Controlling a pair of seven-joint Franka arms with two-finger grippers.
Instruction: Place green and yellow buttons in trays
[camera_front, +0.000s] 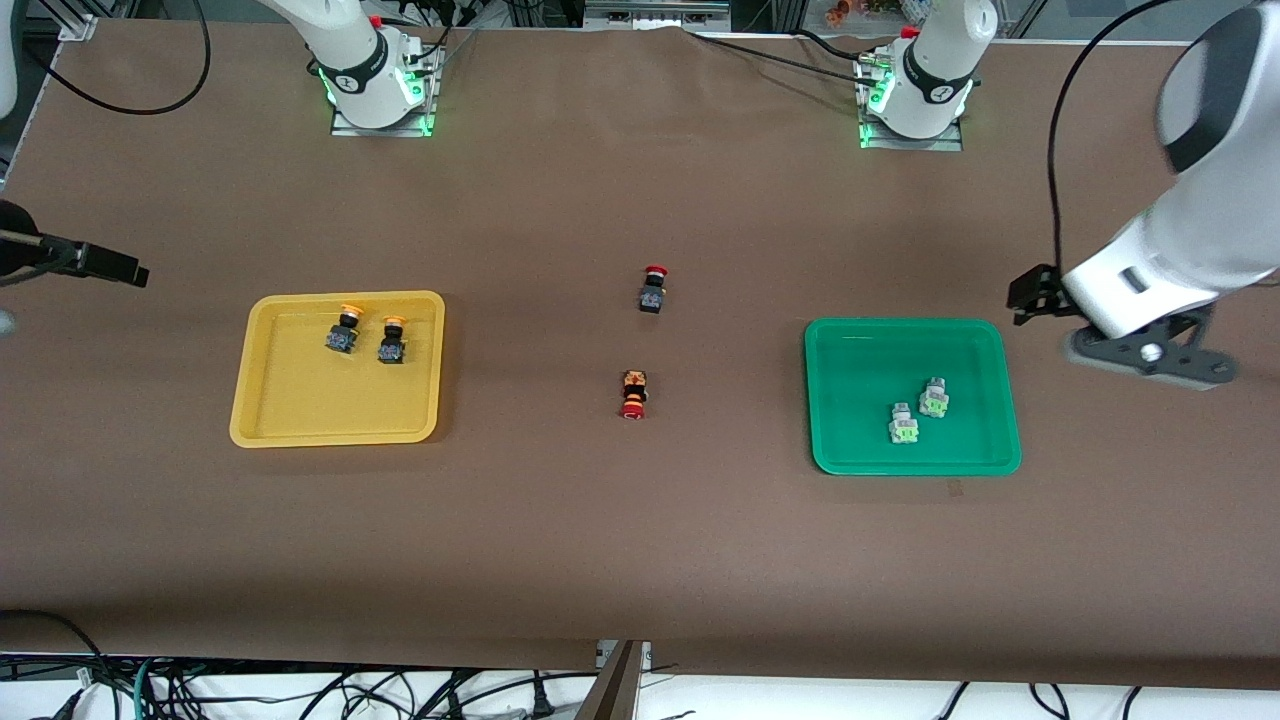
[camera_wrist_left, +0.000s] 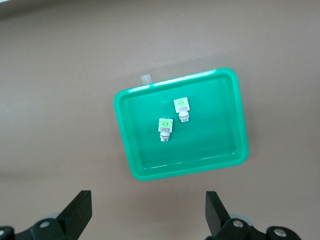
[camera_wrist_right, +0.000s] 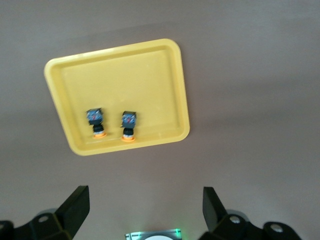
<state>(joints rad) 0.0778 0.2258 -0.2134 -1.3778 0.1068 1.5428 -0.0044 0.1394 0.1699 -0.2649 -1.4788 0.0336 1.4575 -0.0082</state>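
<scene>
Green buttons (camera_front: 918, 410) lie in the green tray (camera_front: 850, 450); yellow buttons (camera_front: 365, 338) in the yellow tray (camera_front: 300, 425). Left gripper (camera_wrist_left: 147, 212) and right gripper (camera_wrist_right: 145, 210) hang released above their trays. Sorting looks finished; only retreat remains.

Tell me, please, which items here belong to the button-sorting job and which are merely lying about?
Job items:
yellow tray
two yellow buttons
green tray
two green buttons

Lying about:
two red-capped switches, on the table between the trays
</scene>
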